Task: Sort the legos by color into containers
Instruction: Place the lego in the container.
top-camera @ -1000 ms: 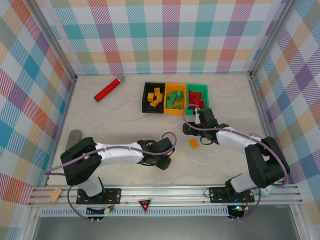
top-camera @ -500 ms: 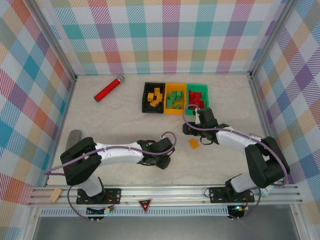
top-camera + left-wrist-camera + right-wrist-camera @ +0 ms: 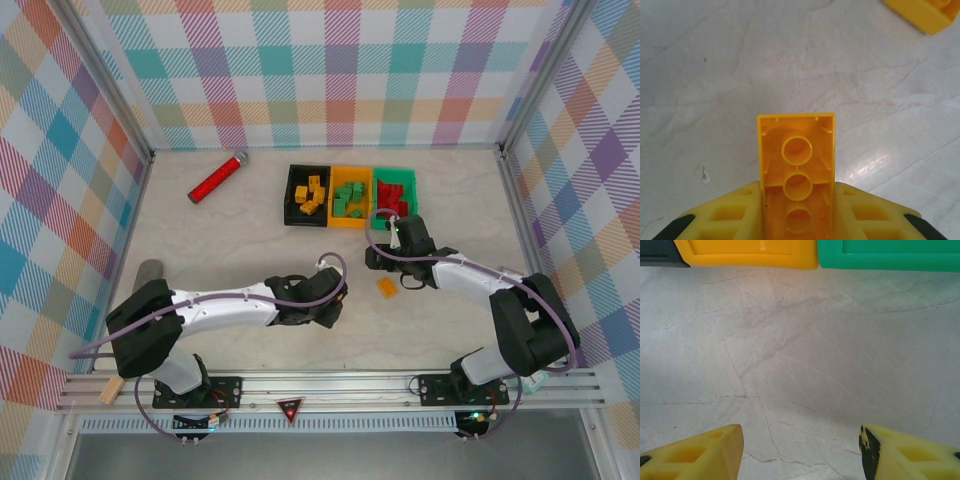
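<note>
My left gripper (image 3: 797,202) is shut on a yellow-orange lego (image 3: 796,165). The brick stands on end between the fingers with its hollow underside facing the camera, above the bare tabletop. In the top view that gripper (image 3: 322,298) is near the table's middle front. A second yellow-orange lego (image 3: 386,287) lies loose to its right and shows in the left wrist view's top right corner (image 3: 926,14). My right gripper (image 3: 384,256) is open and holds nothing (image 3: 801,447), just in front of the containers. These are a black bin (image 3: 291,196), an orange-yellow bin (image 3: 350,225) and a green bin (image 3: 396,172), with sorted legos inside.
A long red cylinder with a silver end (image 3: 218,178) lies at the back left. A grey object (image 3: 148,272) sits by the left wall. A small wooden block (image 3: 110,390) rests on the front rail. The bins' front walls (image 3: 750,255) run along the top of the right wrist view.
My left gripper has closed further on the yellow-orange lego, and the left arm has shifted slightly away from the near edge. The right arm has not moved.
</note>
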